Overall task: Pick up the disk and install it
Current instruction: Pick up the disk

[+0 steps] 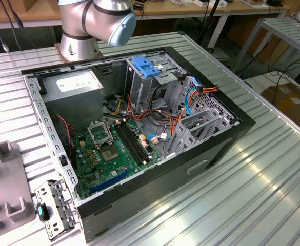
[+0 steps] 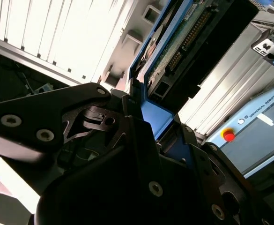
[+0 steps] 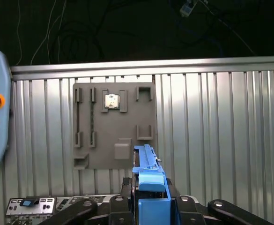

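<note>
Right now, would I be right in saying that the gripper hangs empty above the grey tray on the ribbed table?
Not quite: the gripper is not empty but shut on the disk, as the first wrist view shows. It does hang above the grey tray on the ribbed table.

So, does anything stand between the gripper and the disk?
No. The gripper is shut on the disk, whose blue rail shows in its grasp in both wrist views; nothing visible lies between them.
</note>
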